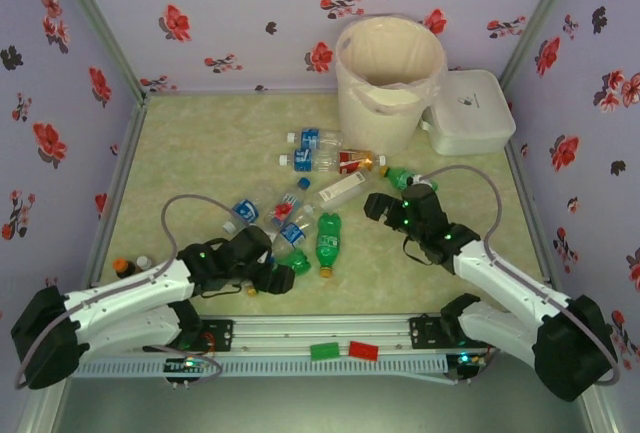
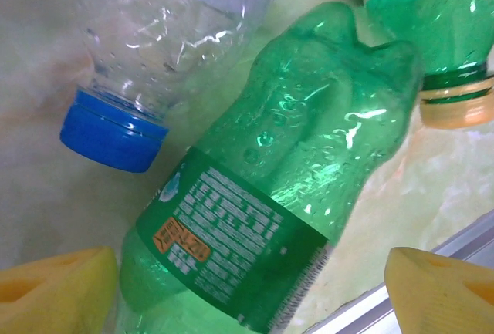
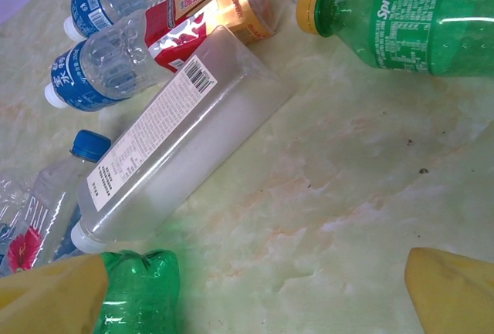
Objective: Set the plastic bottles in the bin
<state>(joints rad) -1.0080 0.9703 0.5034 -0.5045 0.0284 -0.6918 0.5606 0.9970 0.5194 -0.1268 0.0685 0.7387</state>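
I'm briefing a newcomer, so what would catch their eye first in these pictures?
A jumble of plastic bottles lies in the middle, clear and green. Behind it, at the far side, stands the tall cream bin. Near the front, the left pincer stands open astride a green bottle.

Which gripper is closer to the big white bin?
Right. The right gripper is a short way in front of the bin; the left gripper is farther from it, over a green bottle.

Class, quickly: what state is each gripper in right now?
Left gripper: open, straddling a green bottle.
Right gripper: open, empty.
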